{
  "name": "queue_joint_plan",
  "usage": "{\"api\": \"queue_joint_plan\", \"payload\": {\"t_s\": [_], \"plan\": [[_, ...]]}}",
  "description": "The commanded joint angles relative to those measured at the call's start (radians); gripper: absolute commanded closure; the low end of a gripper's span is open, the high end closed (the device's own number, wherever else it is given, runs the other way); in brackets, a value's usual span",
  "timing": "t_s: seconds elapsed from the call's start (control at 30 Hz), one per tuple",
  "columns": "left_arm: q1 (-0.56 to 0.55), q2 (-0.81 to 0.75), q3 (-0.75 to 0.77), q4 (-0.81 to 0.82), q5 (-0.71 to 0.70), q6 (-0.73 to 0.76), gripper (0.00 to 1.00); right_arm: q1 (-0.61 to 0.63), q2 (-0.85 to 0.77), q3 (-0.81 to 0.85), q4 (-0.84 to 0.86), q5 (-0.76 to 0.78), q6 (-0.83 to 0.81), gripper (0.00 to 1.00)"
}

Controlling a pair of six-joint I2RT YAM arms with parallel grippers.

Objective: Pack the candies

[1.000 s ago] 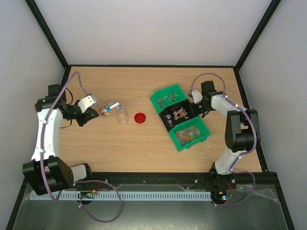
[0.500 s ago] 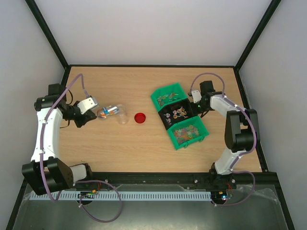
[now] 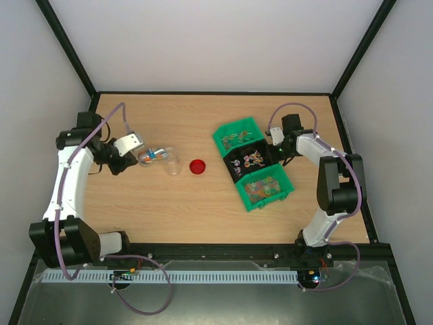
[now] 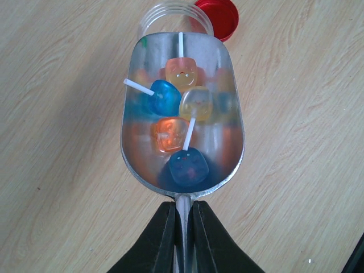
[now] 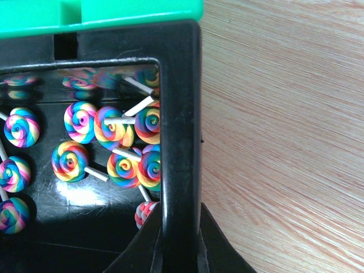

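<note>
L end effector (image 4: 182,230) clamped on scoop (image 4: 182,165) handle; candies (image 4: 182,74) aboard, at clear jar (image 4: 170,10) mouth, seemingly none poured yet. R end effector (image 5: 179,242) pinches black bin (image 5: 181,85) wall. Early stage.

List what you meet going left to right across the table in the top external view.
The left gripper → metal scoop with candies → clear jar → red lid → far green bin → black bin → near green bin. The right gripper overlaps the bins, so it is left unplaced.
</note>
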Motion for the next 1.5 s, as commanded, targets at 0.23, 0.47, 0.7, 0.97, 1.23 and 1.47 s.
{"api": "queue_joint_plan", "payload": {"t_s": [0.23,0.47,0.7,0.97,1.23,1.47], "plan": [[-0.063,0.037,0.069,0.012,-0.075,-0.050,0.98,0.006,-0.032,0.033,0.008,-0.053,0.027,0.99],[-0.075,0.069,0.094,0.020,-0.112,-0.059,0.98,0.006,-0.033,0.033,0.011,-0.062,0.028,0.99],[-0.102,0.083,0.116,-0.009,-0.129,-0.054,0.98,0.006,-0.031,0.034,0.014,-0.060,0.024,0.99],[-0.118,0.089,0.112,-0.016,-0.166,-0.056,0.98,0.004,-0.027,0.038,0.015,-0.065,0.026,0.99],[-0.138,0.094,0.114,-0.024,-0.192,-0.063,0.98,0.006,-0.024,0.037,0.018,-0.070,0.030,0.99],[-0.148,0.101,0.120,-0.028,-0.216,-0.065,0.98,0.005,-0.025,0.034,0.020,-0.072,0.032,0.99]]}}
